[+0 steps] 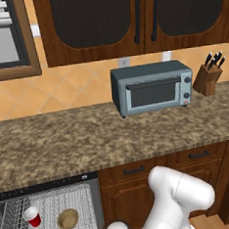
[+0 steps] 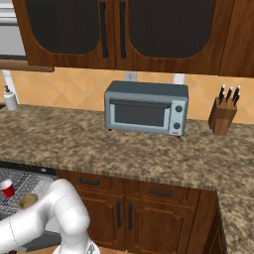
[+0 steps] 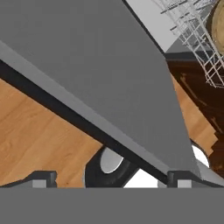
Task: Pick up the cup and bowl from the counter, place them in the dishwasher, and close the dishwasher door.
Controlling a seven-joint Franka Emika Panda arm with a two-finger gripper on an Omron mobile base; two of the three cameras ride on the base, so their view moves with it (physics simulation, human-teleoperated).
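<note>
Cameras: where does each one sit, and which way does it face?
Left base view: behind-left, looking down over counter; white arm lower right.
Right base view: behind-right, same counter; arm lower left.
Hand view: low, facing dishwasher door; fingers at bottom.
Shared by the base views: toaster oven, cup, bowl in dishwasher.

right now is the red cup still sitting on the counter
No, the cup stands in the dishwasher rack beside the bowl, below the edge of the counter.
</note>
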